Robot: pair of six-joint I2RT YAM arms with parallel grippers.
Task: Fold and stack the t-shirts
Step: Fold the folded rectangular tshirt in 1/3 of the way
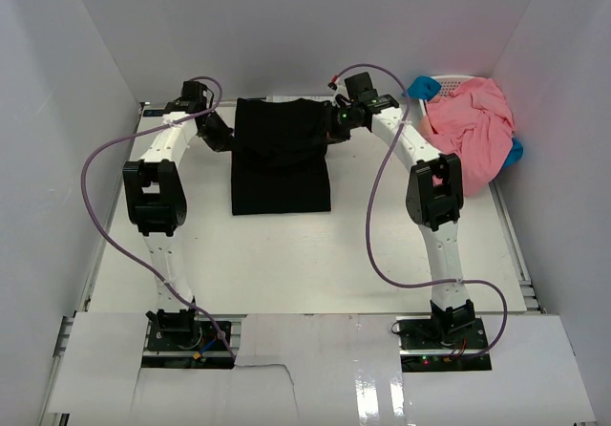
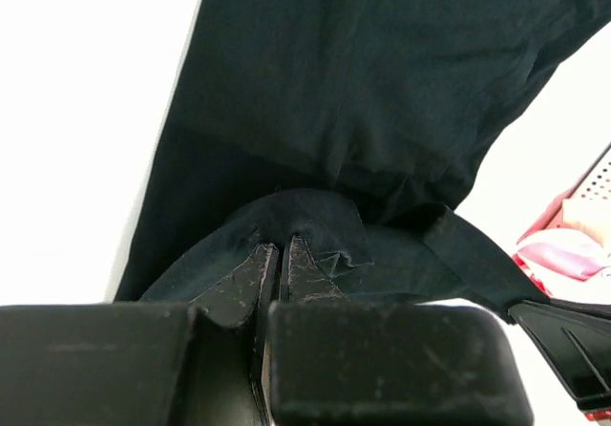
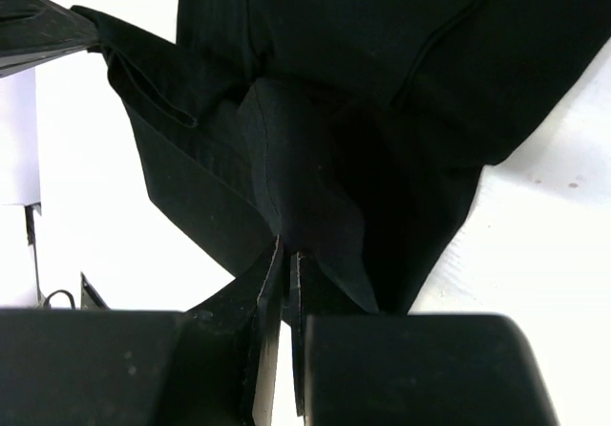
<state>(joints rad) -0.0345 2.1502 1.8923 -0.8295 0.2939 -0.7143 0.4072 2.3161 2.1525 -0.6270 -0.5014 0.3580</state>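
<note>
– Left gripper (image 2: 284, 244): we log it closed down on a bunched fold of the black t-shirt (image 2: 382, 82), jaws almost together with cloth between them.
– Agreed. Right gripper (image 3: 286, 249)?
– Same entry: narrow, pinching a raised fold of the black cloth at the opposite side.
– Where do we put the shirt?
– Top view: far middle of the counter (image 1: 286, 264). It makes a narrow rectangle, long axis running near to far. Its middle is caught between the two grippers; its near end lies flat.
– And the salmon-pink t-shirts (image 1: 473, 135)?
– We note them heaped at the far right corner, over the white lattice basket (image 1: 456, 80), apart from the black one.
</note>
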